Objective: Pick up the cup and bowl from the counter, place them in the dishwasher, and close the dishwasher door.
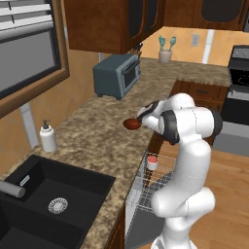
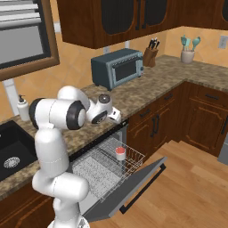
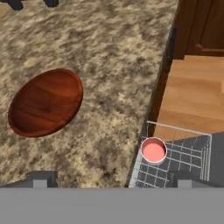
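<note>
Jaws wide apart over glossy reddish-brown bowl [image 3: 46,103], untouched.

Counter [image 1: 92,141] w/ bowl [image 1: 131,124], toaster oven [image 1: 116,75], soap bottle [image 1: 47,137]; rack [image 2: 107,162] holds cup [image 2: 120,153].

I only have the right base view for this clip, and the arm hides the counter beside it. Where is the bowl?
Observer: The bowl sits upright on the counter, near its front edge, apart from the open gripper.
Operator: Is anything between the fingers?
Observer: No, the hand view shows nothing between the fingertips.
Operator: What stands left of the sink area?
Observer: In the left base view, a soap dispenser stands behind the black sink.
</note>
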You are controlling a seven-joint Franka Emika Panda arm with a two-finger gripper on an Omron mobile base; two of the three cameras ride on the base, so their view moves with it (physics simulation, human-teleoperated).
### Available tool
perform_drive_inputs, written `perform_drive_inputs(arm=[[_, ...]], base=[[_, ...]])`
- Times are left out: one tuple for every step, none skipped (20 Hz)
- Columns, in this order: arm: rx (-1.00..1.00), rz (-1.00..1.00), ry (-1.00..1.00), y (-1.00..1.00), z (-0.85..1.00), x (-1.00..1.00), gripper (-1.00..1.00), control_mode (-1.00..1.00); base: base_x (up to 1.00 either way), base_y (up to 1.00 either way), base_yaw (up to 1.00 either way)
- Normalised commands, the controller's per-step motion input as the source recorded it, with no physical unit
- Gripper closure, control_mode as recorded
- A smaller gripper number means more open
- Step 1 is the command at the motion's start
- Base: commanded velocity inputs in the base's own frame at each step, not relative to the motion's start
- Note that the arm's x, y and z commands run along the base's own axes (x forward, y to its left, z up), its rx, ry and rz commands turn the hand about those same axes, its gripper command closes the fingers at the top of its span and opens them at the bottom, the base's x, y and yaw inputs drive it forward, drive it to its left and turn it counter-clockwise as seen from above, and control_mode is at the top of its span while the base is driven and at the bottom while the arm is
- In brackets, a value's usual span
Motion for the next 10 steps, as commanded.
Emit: perform_drive_inputs(arm=[[-0.02,-0.01,0.18,0.69,0.09,0.31,-1.00,-1.00],[-0.03,0.00,0.30,0.61,0.06,0.22,-1.00,-1.00],[0.00,0.00,0.14,0.34,0.39,0.00,-1.00,-1.00],[0.00,-0.03,0.14,0.26,0.42,0.00,-1.00,-1.00],[0.00,-0.05,0.17,0.24,0.15,0.04,-1.00,-1.00],[0.00,-0.07,0.13,0.19,0.00,0.06,-1.00,-1.00],[0.00,-0.04,0.02,0.05,0.00,0.27,-1.00,-1.00],[0.00,-0.04,0.05,0.00,0.00,0.42,-1.00,-1.00],[0.00,-0.05,0.09,0.00,0.00,0.36,-1.00,-1.00],[0.09,-0.10,0.10,0.00,0.00,0.29,-1.00,-1.00]], base=[[0.00,0.00,0.00],[0.00,0.00,0.00],[0.00,0.00,0.00],[0.00,0.00,0.00],[0.00,0.00,0.00],[0.00,0.00,0.00],[0.00,0.00,0.00],[0.00,0.00,0.00],[0.00,0.00,0.00],[0.00,0.00,0.00]])
